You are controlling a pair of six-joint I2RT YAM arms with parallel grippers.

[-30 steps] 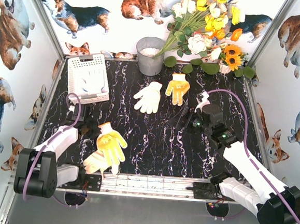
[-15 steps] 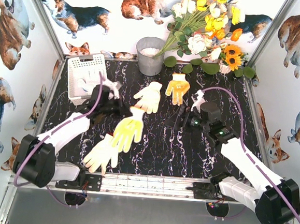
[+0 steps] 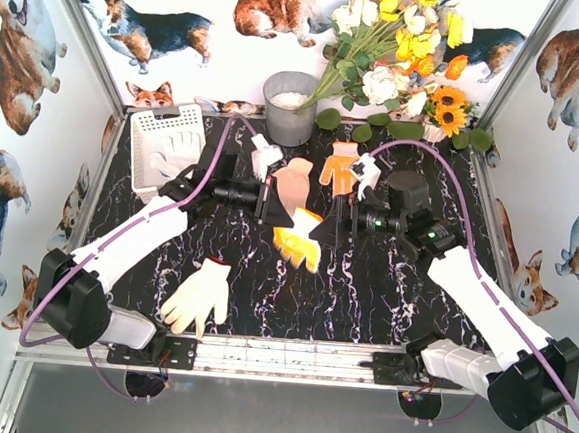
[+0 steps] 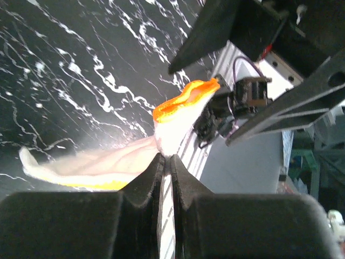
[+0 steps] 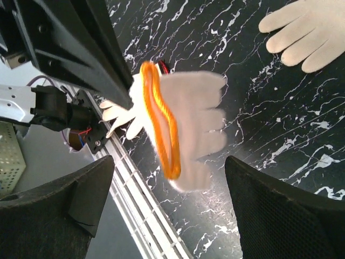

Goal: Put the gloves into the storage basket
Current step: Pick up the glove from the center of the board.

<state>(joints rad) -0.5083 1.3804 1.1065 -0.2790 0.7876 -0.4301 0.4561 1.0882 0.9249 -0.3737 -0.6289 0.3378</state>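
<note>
My left gripper is shut on a yellow-and-white glove with an orange cuff and holds it above the middle of the table. In the left wrist view the jaws pinch the glove near its cuff. My right gripper is open just right of that glove. In the right wrist view the glove hangs between the wide-open fingers, untouched. A white glove, a yellow glove and a near white glove lie on the table. The white storage basket at the back left holds a white glove.
A grey metal bucket stands at the back centre beside a bunch of flowers. A metal rail runs along the near edge. Corgi-printed walls close in both sides.
My left arm has swung from the near left to the middle, lifting the yellow-and-white glove off the table. My right gripper has moved left and back towards it.
</note>
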